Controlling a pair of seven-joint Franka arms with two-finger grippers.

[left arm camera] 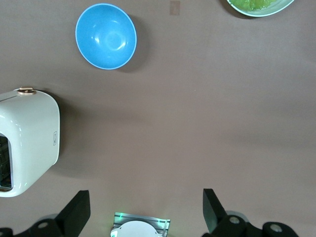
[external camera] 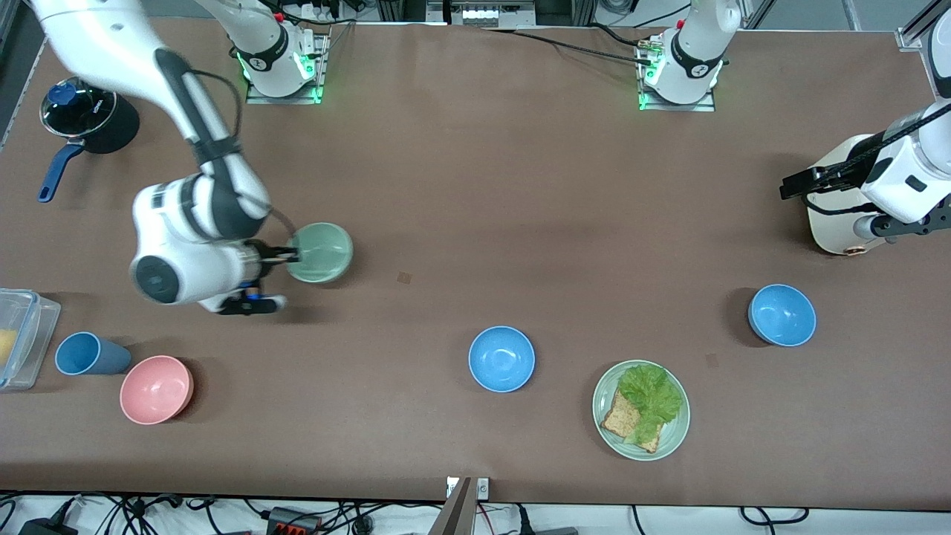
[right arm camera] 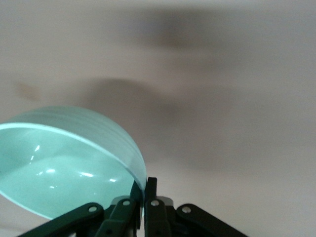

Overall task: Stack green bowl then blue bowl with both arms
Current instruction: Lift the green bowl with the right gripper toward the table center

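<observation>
Two blue bowls: one (external camera: 501,359) lower centre of front view, one (external camera: 781,315) lower right beside lettuce plate (external camera: 640,410). One green bowl (external camera: 320,253) mid-left, rim pinched by right gripper (external camera: 291,255), lifted above table. Left gripper (left arm camera: 146,212) spread wide, waiting beside toaster (external camera: 836,200). Pink bowl (external camera: 156,389), blue cup (external camera: 88,354), pot (external camera: 88,117) at left.

blue bowl (left arm camera: 106,36) beside white toaster (left arm camera: 27,140)

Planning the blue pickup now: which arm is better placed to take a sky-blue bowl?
Left. The left gripper is open, over bare table beside the white toaster, by a round sky-blue bowl. The right gripper is shut on the pale mint-green bowl.
</observation>
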